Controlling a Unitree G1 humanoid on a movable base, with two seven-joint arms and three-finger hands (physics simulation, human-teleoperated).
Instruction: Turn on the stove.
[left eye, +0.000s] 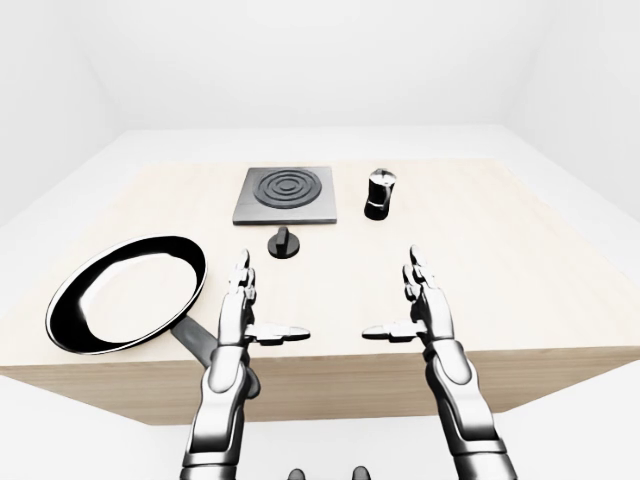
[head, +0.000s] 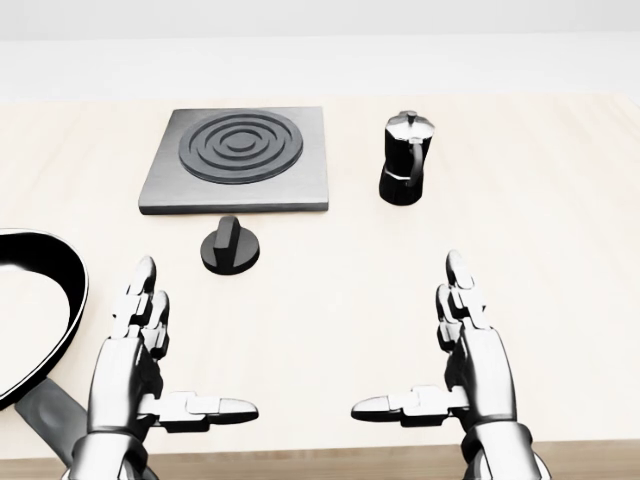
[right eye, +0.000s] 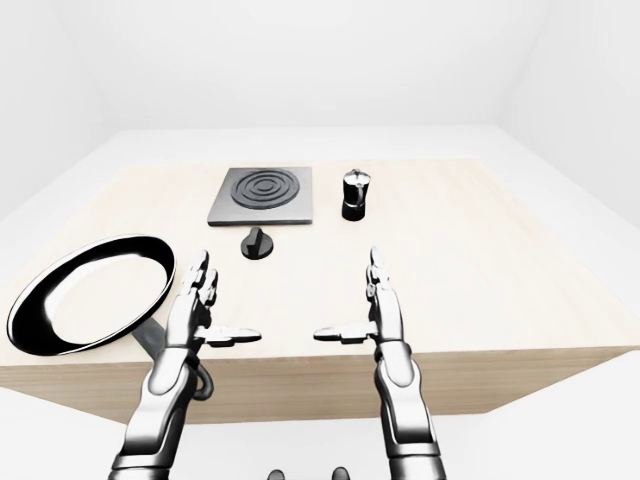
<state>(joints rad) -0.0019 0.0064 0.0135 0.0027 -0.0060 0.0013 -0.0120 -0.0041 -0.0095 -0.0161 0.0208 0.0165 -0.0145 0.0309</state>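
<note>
Both hands, left hand and right hand, are held with fingers wide, empty. The knob, small, rigid, likely smooth, is best pinched across its raised ridge, beside the stove.

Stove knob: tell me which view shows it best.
The head view. There the knob is largest, its raised grip clearly visible just below the stove plate. The left-eye and right-eye views show the same knob whole but smaller and farther off, its grip harder to read.
</note>
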